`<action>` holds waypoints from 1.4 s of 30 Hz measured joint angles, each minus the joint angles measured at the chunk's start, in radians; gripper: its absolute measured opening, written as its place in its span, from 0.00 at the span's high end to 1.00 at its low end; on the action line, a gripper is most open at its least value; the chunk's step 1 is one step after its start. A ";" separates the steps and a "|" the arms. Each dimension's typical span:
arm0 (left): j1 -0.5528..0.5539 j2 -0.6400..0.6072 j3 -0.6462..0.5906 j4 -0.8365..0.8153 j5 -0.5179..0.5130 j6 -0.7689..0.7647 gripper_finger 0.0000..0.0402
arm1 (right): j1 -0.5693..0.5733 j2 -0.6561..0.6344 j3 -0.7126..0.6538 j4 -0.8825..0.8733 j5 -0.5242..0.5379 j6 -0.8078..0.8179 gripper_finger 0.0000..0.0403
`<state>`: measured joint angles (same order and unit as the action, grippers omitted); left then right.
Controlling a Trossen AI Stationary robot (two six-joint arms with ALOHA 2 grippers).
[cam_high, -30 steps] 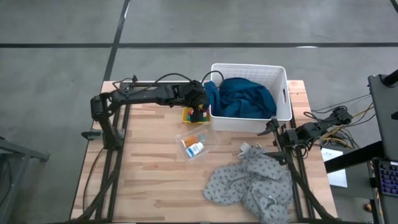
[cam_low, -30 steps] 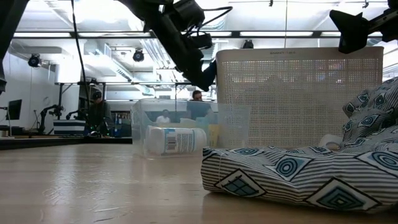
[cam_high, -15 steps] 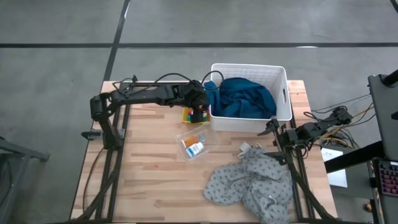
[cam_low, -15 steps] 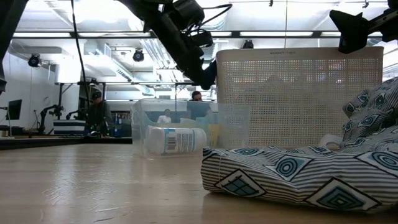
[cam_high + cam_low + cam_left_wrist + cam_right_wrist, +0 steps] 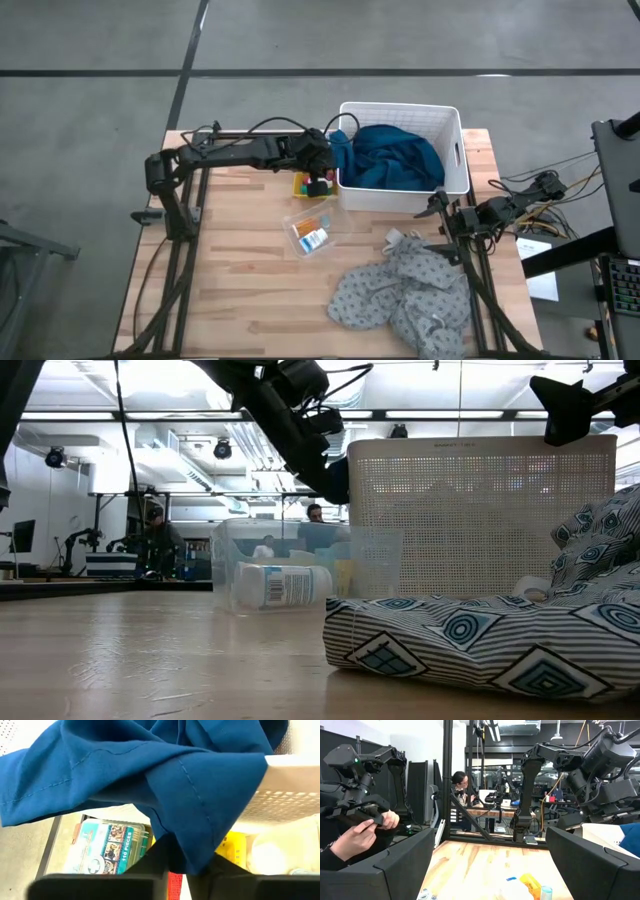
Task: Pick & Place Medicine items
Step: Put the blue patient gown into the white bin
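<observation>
Left gripper [image 5: 318, 180]: low over a yellow box of small packs [image 5: 303, 184], just beside the white basket's [image 5: 452, 128] outer wall; its fingers are nearly closed; whether they are still moving cannot be told.
Right gripper [image 5: 437, 205]: parked at the table's right edge, fingers spread, nothing between them.
Blue cloth [image 5: 392, 155]: heaped in the basket, 1 corner hanging over the rim toward the left gripper.
Clear tray [image 5: 312, 233]: mid-table, in front of the basket, holding the white-and-blue bottle [image 5: 316, 240] and a small orange pack [image 5: 308, 226].
Grey dotted cloth [image 5: 405, 293]: crumpled at the table's near right.
Person [image 5: 350, 837]: seated in the room beyond the table, seen by the right wrist camera.
</observation>
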<state>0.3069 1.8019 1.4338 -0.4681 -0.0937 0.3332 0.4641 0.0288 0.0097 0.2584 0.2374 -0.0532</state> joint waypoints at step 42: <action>-0.007 -0.023 0.000 0.681 0.304 0.081 1.00 | 0.000 0.000 0.000 0.000 0.000 0.000 0.06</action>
<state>0.2999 1.7791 1.4338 0.2132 0.2107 0.4146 0.4644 0.0288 0.0095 0.2584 0.2374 -0.0532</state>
